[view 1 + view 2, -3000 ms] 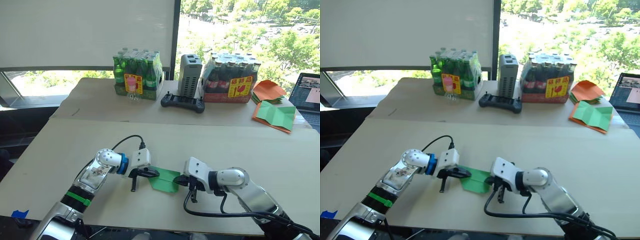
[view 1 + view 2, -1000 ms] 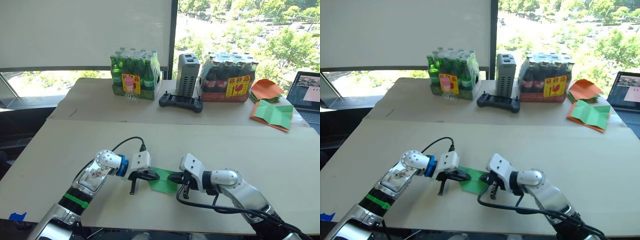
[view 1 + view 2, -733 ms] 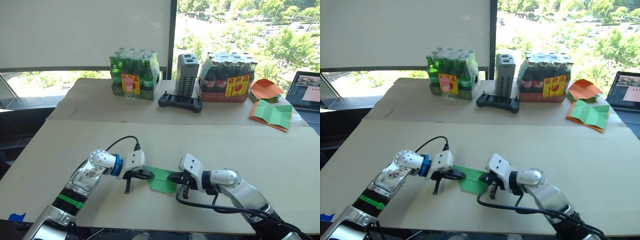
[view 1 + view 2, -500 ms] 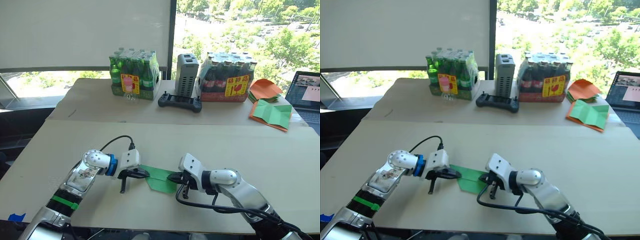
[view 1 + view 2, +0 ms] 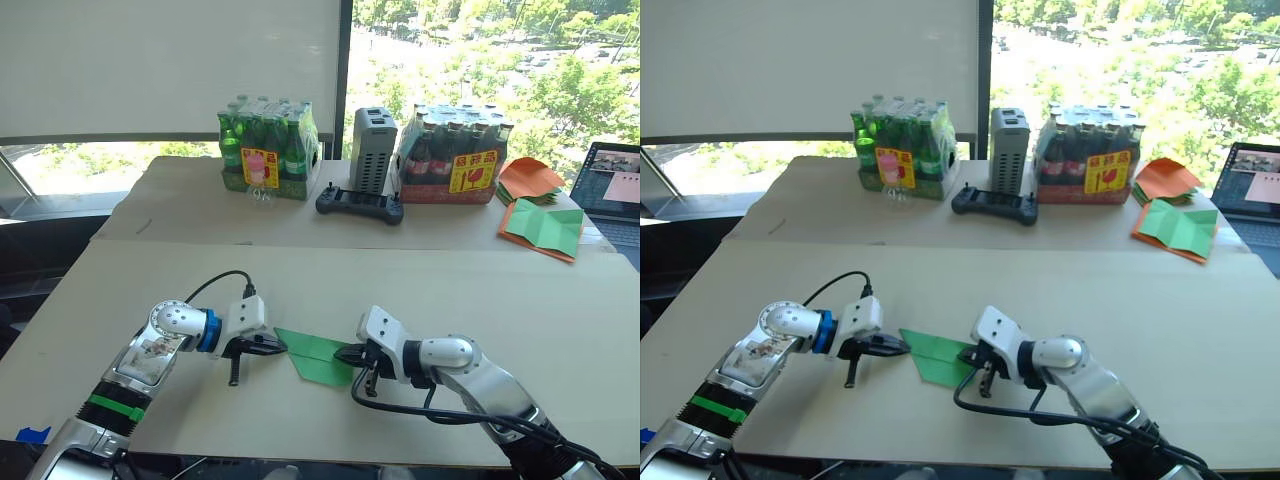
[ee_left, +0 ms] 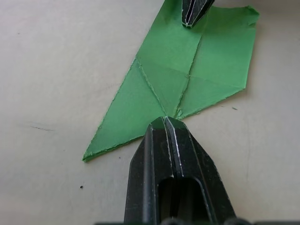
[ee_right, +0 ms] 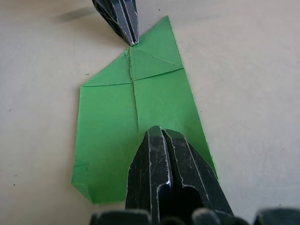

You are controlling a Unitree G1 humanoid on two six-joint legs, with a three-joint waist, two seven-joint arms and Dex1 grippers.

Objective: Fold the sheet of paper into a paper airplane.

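Figure. The paper point(image 5: 318, 357) lay flat on the near surface point(image 5: 480, 290), between my two pincers. It had a pointed end toward my left and a squarer end toward my right, with a centre crease and slanting creases meeting near the point. My left pincer point(image 6: 169, 123) was closed, holding nothing, its tip at the paper's edge beside the point; whether it pressed the paper or hovered just above it I could not tell. My right pincer point(image 7: 159, 133) was likewise closed and empty, its tip over the squarer end on the centre crease.

Progress, as I judged it: only one nose fold was in and the sheet was tapered, but no wings stood up and the body was not folded along its length. The other nose fold, the lengthwise fold and both wing folds were left, so the task was perhaps near its middle.

Containers: on the far surface stood a shrink-wrapped pack of green bottles point(image 5: 268, 148) and a second pack of dark bottles point(image 5: 458, 155). A grey box point(image 5: 373, 150) and a black controller point(image 5: 360, 206) sat between them.
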